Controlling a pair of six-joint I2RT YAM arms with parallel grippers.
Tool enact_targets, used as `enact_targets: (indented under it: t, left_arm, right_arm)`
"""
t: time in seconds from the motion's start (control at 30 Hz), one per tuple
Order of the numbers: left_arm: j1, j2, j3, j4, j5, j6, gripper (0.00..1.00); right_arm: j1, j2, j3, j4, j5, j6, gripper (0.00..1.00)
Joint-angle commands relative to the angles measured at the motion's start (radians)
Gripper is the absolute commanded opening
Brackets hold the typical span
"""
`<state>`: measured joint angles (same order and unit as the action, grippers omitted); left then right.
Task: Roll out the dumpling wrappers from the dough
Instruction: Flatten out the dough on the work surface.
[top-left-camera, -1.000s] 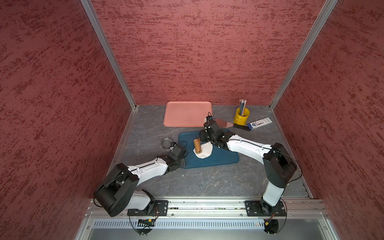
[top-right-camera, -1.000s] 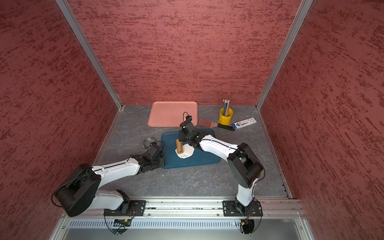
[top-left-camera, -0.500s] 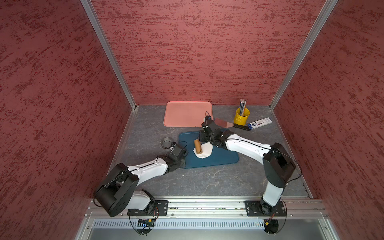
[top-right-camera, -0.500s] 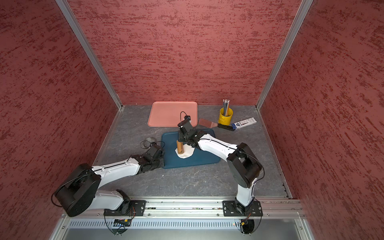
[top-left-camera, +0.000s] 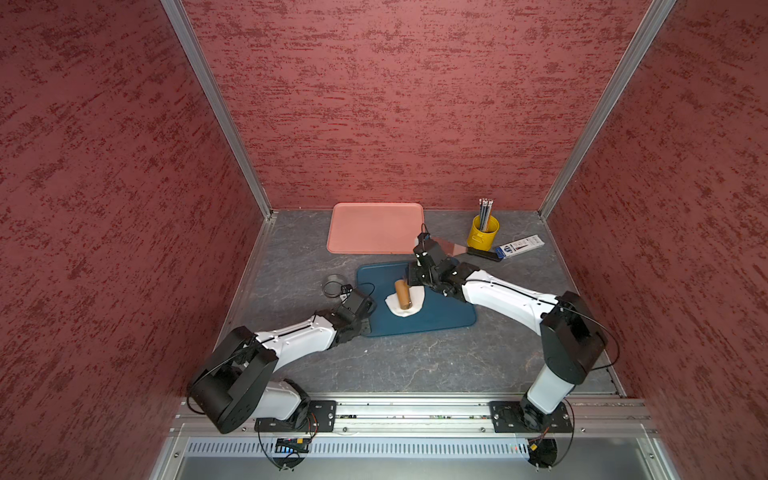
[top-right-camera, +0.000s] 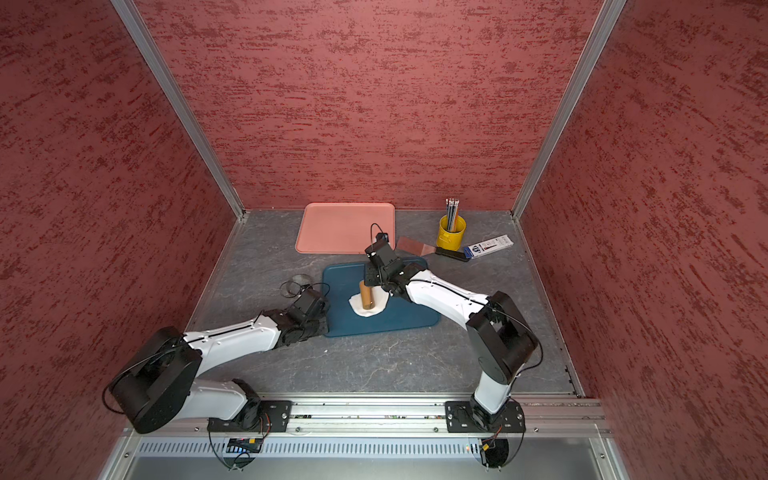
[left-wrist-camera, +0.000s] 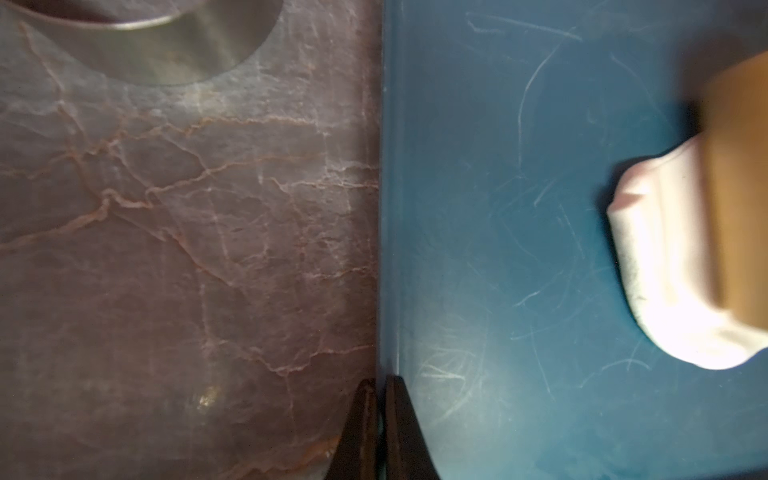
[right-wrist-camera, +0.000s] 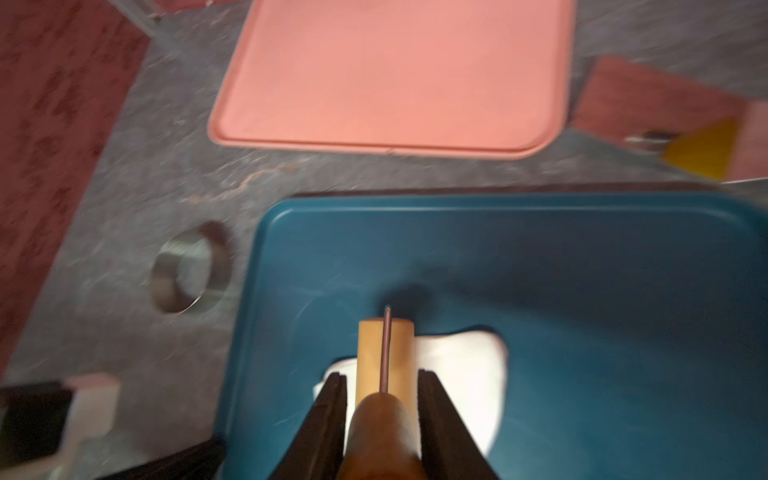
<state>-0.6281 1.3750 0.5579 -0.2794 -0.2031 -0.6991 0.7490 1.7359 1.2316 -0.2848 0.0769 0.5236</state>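
Room: red mottled walls on three sides, with a grey veined tabletop (top-left-camera: 415, 357) under both arms.
Dough (top-right-camera: 380, 305): a soft white patch of uneven outline, lying left of the middle of the blue tray (top-left-camera: 436, 316). It looks partly flattened.
Rolling pin (top-left-camera: 403, 295): wooden, and it lies across the dough, running near to far.
Wrappers: I can spot no small round disc. A metal ring cutter (top-left-camera: 332, 284) sits on the table just left of the tray.
Right gripper (right-wrist-camera: 382, 376): pinching the pin by the handle at its far end, one jaw on either side.
Left gripper (left-wrist-camera: 380, 380): fingers pressed together at the tray's left rim. I cannot tell whether they nip the rim.
Handling, my guess: the dough is light, limp and probably tacky. It gives under pressure and would stretch or tear if pinched and pulled.
Where to hold: better not to grip it at all but to work it through the pin. If it must move, lift a thicker edge or slide something flat beneath.
Pin, my guess: stiff and round, so it may roll off if released.
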Motion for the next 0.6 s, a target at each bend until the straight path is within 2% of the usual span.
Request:
enact_targets:
  t: [0.0,0.07,0.13,0.17,0.27,0.4,0.47,0.57]
  left_arm:
    - [0.013,0.03,-0.009,0.011,-0.08,-0.002,0.0]
    - [0.015,0.031,-0.017,0.005,-0.081,0.0,0.0]
    - [0.016,0.03,-0.023,0.009,-0.082,0.004,0.0]
    - [0.016,0.03,-0.025,0.013,-0.077,0.005,0.0]
    - [0.016,0.032,-0.028,0.028,-0.071,0.002,0.0]
    - [0.016,0.038,-0.018,0.021,-0.072,-0.009,0.0]
    - [0.016,0.036,-0.019,0.017,-0.071,-0.013,0.0]
    - [0.018,0.034,-0.021,0.008,-0.072,-0.007,0.0]
  right_arm:
    - [-0.016,0.043,-0.114,-0.318,-0.054,-0.022,0.0]
    - [-0.101,0.012,-0.138,-0.386,0.023,-0.071,0.0]
    - [-0.117,-0.019,-0.139,-0.438,0.145,-0.127,0.0]
    - [-0.113,-0.031,-0.136,-0.451,0.148,-0.148,0.0]
    - [-0.062,-0.025,-0.126,-0.423,0.021,-0.155,0.0]
    - [0.087,0.062,-0.102,-0.334,-0.131,-0.07,0.0]
    - [0.069,0.048,-0.124,-0.322,-0.121,-0.047,0.0]
    - [-0.06,-0.026,-0.178,-0.376,-0.051,-0.074,0.0]
